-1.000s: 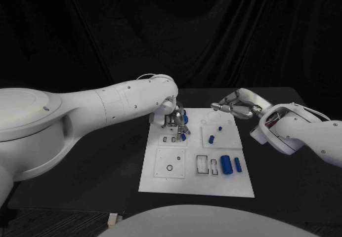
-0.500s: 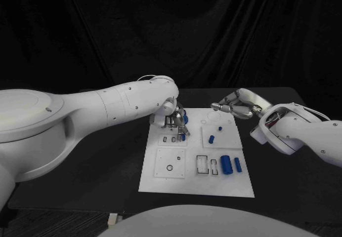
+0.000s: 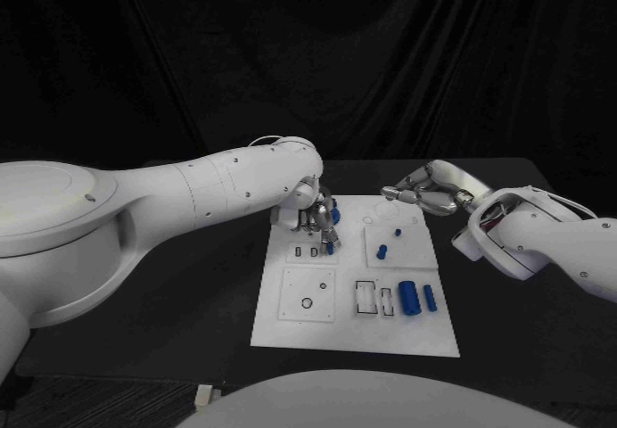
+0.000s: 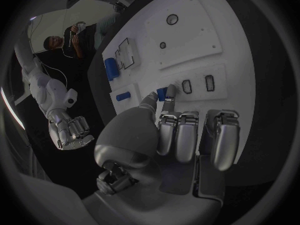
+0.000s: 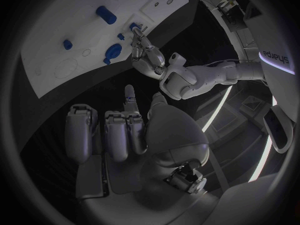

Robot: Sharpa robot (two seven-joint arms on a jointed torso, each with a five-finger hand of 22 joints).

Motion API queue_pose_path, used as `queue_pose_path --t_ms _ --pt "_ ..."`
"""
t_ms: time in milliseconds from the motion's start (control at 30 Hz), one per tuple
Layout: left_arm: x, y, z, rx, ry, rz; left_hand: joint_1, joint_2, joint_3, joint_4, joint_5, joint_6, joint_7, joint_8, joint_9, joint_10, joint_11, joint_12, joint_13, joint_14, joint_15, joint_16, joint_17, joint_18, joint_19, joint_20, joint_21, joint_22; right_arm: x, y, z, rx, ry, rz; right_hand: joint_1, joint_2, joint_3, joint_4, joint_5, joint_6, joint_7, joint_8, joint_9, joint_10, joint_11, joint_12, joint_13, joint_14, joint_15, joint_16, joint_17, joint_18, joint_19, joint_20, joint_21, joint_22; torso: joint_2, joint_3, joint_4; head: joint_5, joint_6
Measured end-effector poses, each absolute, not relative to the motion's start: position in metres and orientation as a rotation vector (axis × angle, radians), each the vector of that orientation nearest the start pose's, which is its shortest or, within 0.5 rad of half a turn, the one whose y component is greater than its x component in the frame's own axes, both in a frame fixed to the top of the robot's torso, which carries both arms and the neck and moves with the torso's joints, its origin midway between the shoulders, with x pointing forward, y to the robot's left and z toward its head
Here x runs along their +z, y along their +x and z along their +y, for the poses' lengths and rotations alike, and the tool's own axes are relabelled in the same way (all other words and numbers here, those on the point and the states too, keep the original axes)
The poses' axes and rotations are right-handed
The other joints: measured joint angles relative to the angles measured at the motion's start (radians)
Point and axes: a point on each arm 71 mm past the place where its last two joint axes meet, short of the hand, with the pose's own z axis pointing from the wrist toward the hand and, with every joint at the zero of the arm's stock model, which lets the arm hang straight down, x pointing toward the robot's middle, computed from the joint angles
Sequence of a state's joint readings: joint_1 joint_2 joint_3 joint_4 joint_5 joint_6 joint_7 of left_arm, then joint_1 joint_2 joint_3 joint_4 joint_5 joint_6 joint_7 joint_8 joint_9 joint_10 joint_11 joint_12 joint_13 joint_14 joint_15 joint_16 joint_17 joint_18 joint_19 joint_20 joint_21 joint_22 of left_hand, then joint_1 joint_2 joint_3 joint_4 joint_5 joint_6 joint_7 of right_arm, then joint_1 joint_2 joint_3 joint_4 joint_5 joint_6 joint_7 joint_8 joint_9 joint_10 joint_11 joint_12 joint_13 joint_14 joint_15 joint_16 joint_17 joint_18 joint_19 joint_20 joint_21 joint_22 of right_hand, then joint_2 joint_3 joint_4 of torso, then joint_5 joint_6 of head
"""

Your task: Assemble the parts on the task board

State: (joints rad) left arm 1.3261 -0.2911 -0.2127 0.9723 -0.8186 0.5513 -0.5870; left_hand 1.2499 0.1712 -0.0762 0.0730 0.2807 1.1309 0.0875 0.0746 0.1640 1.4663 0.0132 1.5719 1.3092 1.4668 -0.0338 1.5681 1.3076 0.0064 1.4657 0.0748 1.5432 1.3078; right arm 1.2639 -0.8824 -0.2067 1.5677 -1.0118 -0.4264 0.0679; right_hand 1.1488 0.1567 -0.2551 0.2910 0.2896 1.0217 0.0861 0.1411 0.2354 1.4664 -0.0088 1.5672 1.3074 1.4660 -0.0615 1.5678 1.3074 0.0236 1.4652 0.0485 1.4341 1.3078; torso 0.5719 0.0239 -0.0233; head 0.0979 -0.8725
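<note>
1. Head view: task board (image 3: 354, 330) lies mid-table; left hand (image 3: 313, 217) hangs over the board's far-left area, fingers pointing down at a small blue part (image 3: 329, 249) beside two small slots (image 3: 306, 252); compared with the two earlier pictures the fingertips sit marginally lower and closer to the part, the arm otherwise unmoved; judged as the start of grasping that part to pick it up, with nothing yet plainly finished; right hand (image 3: 422, 194) hovers off the board's far-right corner, unchanged, fingers curled in on nothing visible; other blue parts lie untouched: a short peg (image 3: 398, 233), a slanted piece (image 3: 383, 253), a thick cylinder (image 3: 407, 298) and a thin bar (image 3: 428, 298).

2. Left wrist view: left hand (image 4: 172, 140) shows its fingers (image 4: 179, 135) lined up side by side and bent forward; the thumb tip reaches the blue part (image 4: 162, 93), which stands just beside the two slots (image 4: 197, 84); whether the part is pinched or merely touched cannot be told.

3. Right wrist view: right hand (image 5: 125, 135) keeps its fingers (image 5: 82, 130) folded together and holds nothing; the board (image 5: 56, 55) lies well apart from it; the left hand (image 5: 145, 52) shows across the board, fingertips down at the blue part (image 5: 134, 28).
</note>
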Motion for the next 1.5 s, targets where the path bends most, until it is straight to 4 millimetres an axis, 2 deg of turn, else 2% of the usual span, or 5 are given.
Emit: queue_pose_path --t_ms 533,600,1033,1433,1500 --pt "-0.248 0.529 0.087 -0.298 0.059 2.748 0.021 -0.024 0.145 -0.087 0.043 -0.001 0.002 -0.005 -0.004 0.002 0.002 -0.001 -0.001 0.0 0.0 0.0 0.0 0.0 0.0 0.0 -0.005 0.0 -0.206 0.466 -0.21 0.908 0.156 1.726 0.004 0.004 -0.003 -0.003 0.0 0.0 0.0 0.0 0.0 -0.004 0.004 0.0 0.0 0.0 0.0 0.0 0.0 0.0 0.0 0.0 -0.004 0.0 0.0 0.0002 0.0001 0.005 0.0" --pt "-0.248 0.529 0.088 -0.298 0.056 2.747 0.011 -0.037 0.182 -0.105 0.044 0.001 0.0 -0.005 -0.005 0.003 0.003 -0.001 -0.002 0.0 0.0 0.0 0.0 0.0 0.0 0.0 -0.005 0.0 -0.206 0.466 -0.21 0.908 0.156 1.727 0.004 0.004 -0.003 -0.003 0.0 0.0 0.0 0.0 0.0 -0.004 0.004 0.0 0.0 0.0 0.0 0.0 0.0 0.0 0.0 0.0 -0.004 0.0 0.0 0.0002 0.0002 0.006 0.0" --pt "-0.25 0.526 0.103 -0.302 0.038 2.747 -0.021 -0.079 0.248 -0.116 0.051 0.008 0.007 0.002 0.014 0.005 0.005 -0.001 -0.001 0.0 0.0 0.0 0.0 0.0 0.0 0.0 -0.008 0.0 -0.207 0.466 -0.211 0.907 0.156 1.732 0.012 0.004 -0.003 -0.003 0.0 0.0 0.0 0.0 0.0 -0.001 0.006 0.0 0.0 0.0 0.0 0.0 0.0 0.0 0.0 0.0 -0.019 0.0 0.0 0.0003 0.0002 0.013 0.0" --pt "-0.241 0.521 0.119 -0.314 0.027 2.731 -0.037 -0.094 0.273 -0.119 0.058 0.015 0.014 0.016 0.03 0.003 0.002 -0.001 -0.001 0.0 0.0 0.0 0.0 0.0 0.0 0.0 -0.008 0.0 -0.208 0.466 -0.212 0.903 0.158 1.737 0.017 -0.001 -0.003 -0.003 0.0 0.0 0.0 0.0 0.0 -0.001 0.006 0.0 0.0 0.0 0.0 0.0 0.0 0.0 0.0 0.0 -0.026 0.0 0.0 0.0005 0.0006 0.017 0.0" --pt "-0.237 0.521 0.122 -0.318 0.024 2.722 -0.041 -0.098 0.286 -0.123 0.058 0.015 0.014 0.016 0.033 0.003 0.002 -0.001 -0.001 0.0 0.0 0.0 0.0 0.0 0.0 0.0 -0.008 0.0 -0.208 0.466 -0.213 0.903 0.159 1.738 0.017 -0.001 -0.003 -0.003 0.0 0.0 0.0 0.0 0.0 -0.001 0.006 0.0 0.0 0.0 0.0 0.0 0.0 0.01 0.002 0.002 -0.029 0.0 0.0 0.0005 0.0006 0.018 0.0"
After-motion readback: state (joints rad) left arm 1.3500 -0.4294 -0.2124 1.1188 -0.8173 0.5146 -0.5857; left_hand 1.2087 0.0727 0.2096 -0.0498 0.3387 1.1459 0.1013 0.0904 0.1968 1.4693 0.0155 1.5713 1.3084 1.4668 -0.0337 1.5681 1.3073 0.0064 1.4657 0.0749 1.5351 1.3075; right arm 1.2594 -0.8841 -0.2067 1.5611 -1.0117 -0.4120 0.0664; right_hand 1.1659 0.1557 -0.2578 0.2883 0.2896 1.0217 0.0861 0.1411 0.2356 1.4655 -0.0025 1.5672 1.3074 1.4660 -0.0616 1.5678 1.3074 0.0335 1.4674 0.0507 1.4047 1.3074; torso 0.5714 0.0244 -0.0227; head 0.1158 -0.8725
